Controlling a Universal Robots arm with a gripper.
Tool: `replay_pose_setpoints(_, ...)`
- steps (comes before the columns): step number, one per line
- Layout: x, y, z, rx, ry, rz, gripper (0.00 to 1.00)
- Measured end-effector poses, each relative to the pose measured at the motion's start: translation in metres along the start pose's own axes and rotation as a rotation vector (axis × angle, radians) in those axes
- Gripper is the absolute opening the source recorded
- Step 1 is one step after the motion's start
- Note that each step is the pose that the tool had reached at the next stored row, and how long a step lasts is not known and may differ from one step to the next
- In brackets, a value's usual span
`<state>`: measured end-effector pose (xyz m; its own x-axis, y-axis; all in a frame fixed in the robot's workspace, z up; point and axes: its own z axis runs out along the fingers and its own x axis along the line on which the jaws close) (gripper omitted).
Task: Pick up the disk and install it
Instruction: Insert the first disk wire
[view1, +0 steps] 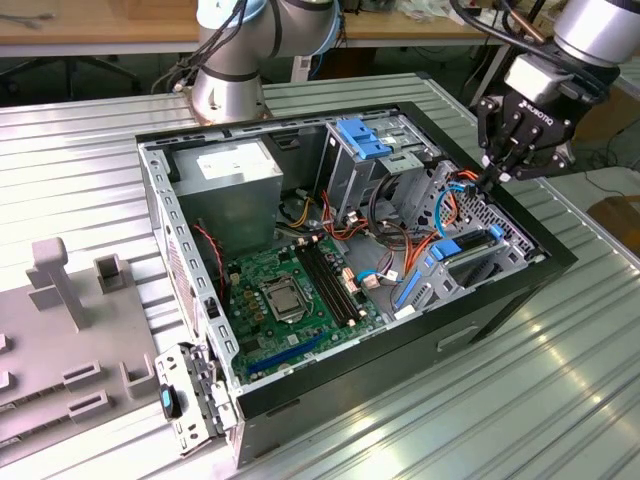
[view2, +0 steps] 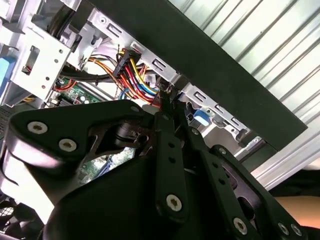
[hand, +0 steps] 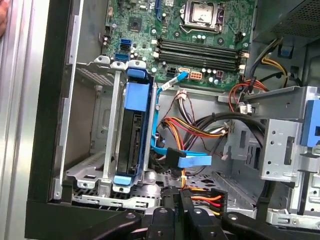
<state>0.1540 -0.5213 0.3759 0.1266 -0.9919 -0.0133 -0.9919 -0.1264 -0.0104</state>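
Up close, the gripper (hand: 177, 196) has its fingers drawn together, tips down among the wires (hand: 200, 125) inside the case (view1: 400, 350). Whether a strand is pinched between them, I can't tell. Just beside those tips is the disk (hand: 132, 145), standing on edge in its blue frame and slotted into the cage (hand: 95, 120) at the case's corner on the exterior view's right. Nothing grips it, and it looks seated or very nearly so. A blue cable (hand: 192, 161) lies next to it, its flat plug resting among the wires. My read is that this is close work around the bay, late in the install. To do it well, any push belongs on the blue frame, never on the dark face, and straight along the rails so the disk doesn't cock. The tips should slip between wires rather than drag them. On the count, that's one disk, one gripper and one blue plug. There are two cages, this one and the tabbed cage (view1: 365, 150). Further in, one board (hand: 135, 30) carries four memory slots (hand: 200, 50) by my count and one socket (hand: 202, 12). Farthest off are one supply box (view1: 235, 165) and one arm (view1: 230, 60) on the table (view1: 500, 400).
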Motion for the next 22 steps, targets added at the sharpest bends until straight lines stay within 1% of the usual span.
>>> replay_pose_setpoints(2, 0.0027, 0.0022, 0.0, 0.0, 0.0, 0.002, 0.17)
replay_pose_setpoints(3, 0.0085, 0.003, 0.0, 0.0001, -0.0002, 0.002, 0.17)
replay_pose_setpoints(4, 0.0109, 0.0051, 0.0, 0.0001, 0.0, 0.002, 0.17)
replay_pose_setpoints(5, 0.0105, 0.0085, 0.0, 0.0, 0.0001, 0.002, 0.17)
replay_pose_setpoints(6, 0.0098, 0.0158, 0.0002, 0.0001, 0.0, 0.002, 0.17)
replay_pose_setpoints(7, 0.0106, 0.0201, 0.0005, 0.0, 0.0001, 0.002, 0.17)
replay_pose_setpoints(8, 0.0178, 0.0216, 0.0029, 0.0001, 0.0, 0.007, 0.17)
replay_pose_setpoints(9, 0.0229, 0.0223, 0.0036, 0.0001, 0.0003, 0.008, 0.17)
replay_pose_setpoints(12, 0.0302, 0.0232, 0.0048, 0.0002, 0.0005, 0.015, 0.17)
replay_pose_setpoints(14, 0.0307, 0.0234, 0.0055, 0.0003, 0.0007, 0.029, 0.17)
replay_pose_setpoints(16, 0.0303, 0.0266, 0.0075, 0.0004, 0.0008, 0.036, 0.17)
replay_pose_setpoints(18, 0.0303, 0.027, 0.0086, 0.0006, 0.0012, 0.051, 0.17)
replay_pose_setpoints(22, 0.0306, 0.0273, 0.0094, 0.0007, 0.0011, 0.06, 0.17)
